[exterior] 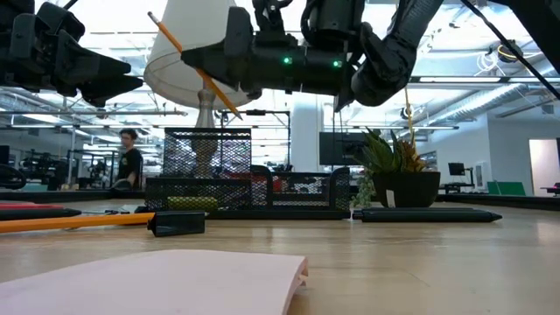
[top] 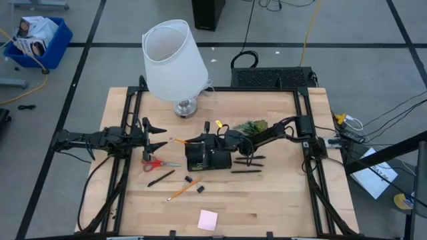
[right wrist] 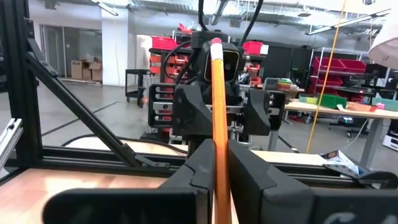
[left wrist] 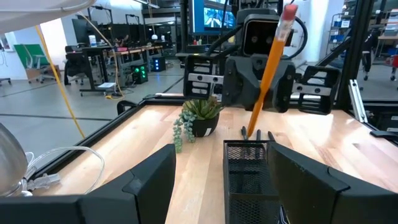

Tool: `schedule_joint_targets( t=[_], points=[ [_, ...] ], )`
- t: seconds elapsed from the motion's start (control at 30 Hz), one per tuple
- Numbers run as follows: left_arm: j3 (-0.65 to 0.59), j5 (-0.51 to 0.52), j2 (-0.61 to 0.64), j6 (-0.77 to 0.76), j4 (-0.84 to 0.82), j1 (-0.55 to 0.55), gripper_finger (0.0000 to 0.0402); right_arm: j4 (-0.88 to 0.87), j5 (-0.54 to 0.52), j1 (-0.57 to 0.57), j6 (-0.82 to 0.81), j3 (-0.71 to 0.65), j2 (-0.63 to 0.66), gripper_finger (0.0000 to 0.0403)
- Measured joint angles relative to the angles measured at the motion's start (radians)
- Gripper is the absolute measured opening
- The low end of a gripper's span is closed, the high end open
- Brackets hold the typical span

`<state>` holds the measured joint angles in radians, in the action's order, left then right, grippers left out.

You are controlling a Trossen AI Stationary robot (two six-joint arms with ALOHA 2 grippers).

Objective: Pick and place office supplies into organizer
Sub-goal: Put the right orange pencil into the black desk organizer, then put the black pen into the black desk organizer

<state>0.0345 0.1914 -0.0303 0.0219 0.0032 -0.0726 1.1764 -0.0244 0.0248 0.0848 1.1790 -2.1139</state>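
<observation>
- The right gripper (right wrist: 214, 180) hangs above the organizer (top: 208, 159), its fingers clamped on an orange pencil (exterior: 194, 68) that tilts over the tray's mesh wall; by my reading this pencil is about to go in (it is not yet released).
- The left gripper (top: 159, 137) waits to the left of the organizer, fingers apart and holding nothing.
- Much looks left to do: the red-handled scissors (top: 157, 163) lie just left of the organizer, a black pen (top: 161, 178) and a second pencil (top: 179, 191) in front of it, two small black bits (top: 193, 184) near them, the pink sticky-note pad (top: 207, 219) well in front, and more pens (top: 248, 165) just right of it.
- What already sits inside the organizer I cannot tell.
- The bench (top: 280, 200) is pale wood in a black frame; a white lamp (top: 172, 61) stands behind the organizer, a small plant (top: 252, 126) behind and to its right.
- Beyond lies a workshop floor with cables, and a person stands far behind.
</observation>
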Motion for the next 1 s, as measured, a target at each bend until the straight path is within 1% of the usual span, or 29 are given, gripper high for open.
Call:
schedule_joint_targets(
  t=[0.13, 0.3, 0.37, 0.73, 0.83, 1.0],
  points=[
    [0.000, 0.000, 0.000, 0.000, 0.000, 0.000, 0.0255, -0.003, 0.000, -0.002, 0.002, 0.000, 0.000, 0.0023],
    [0.000, 0.000, 0.000, 0.000, 0.000, 0.000, 0.0255, -0.014, 0.000, -0.003, -0.019, 0.000, 0.000, 0.0051],
    [0.000, 0.000, 0.000, 0.000, 0.000, 0.000, 0.0255, -0.010, 0.000, -0.004, -0.020, 0.000, 0.000, 0.0055],
    [0.000, -0.001, 0.000, 0.000, 0.000, 0.000, 0.0255, -0.026, 0.000, -0.004, -0.009, 0.000, 0.000, 0.0036],
    [0.000, -0.001, 0.000, 0.000, 0.000, 0.000, 0.0255, -0.114, 0.003, 0.003, 0.018, -0.010, 0.035, 0.0033],
    [0.000, 0.000, 0.000, 0.000, 0.000, 0.000, 0.0255, -0.356, -0.004, 0.050, 0.070, -0.006, 0.122, 0.0026]
  ],
)
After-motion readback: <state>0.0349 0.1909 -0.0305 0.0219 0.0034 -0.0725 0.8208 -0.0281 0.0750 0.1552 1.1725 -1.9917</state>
